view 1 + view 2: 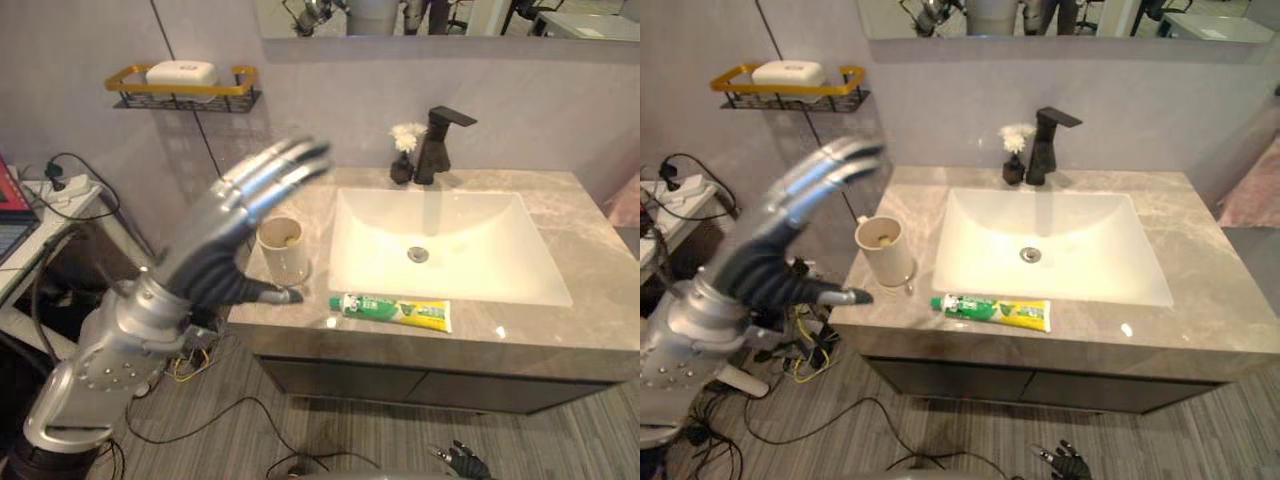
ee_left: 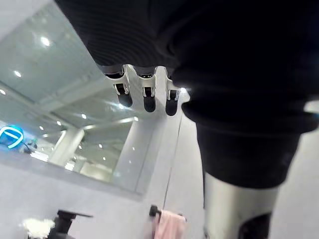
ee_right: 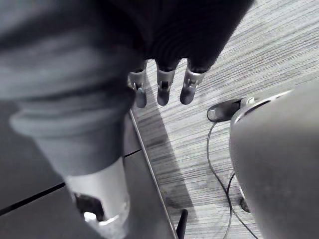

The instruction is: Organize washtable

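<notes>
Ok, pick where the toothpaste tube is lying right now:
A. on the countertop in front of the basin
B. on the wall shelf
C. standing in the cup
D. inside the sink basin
A: the toothpaste tube lies flat on the countertop, between the sink basin and the counter's front edge, to the right of the cup.

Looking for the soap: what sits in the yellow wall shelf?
A white soap bar lies in the shelf; its front rail hides the bar's lower edge.
</notes>
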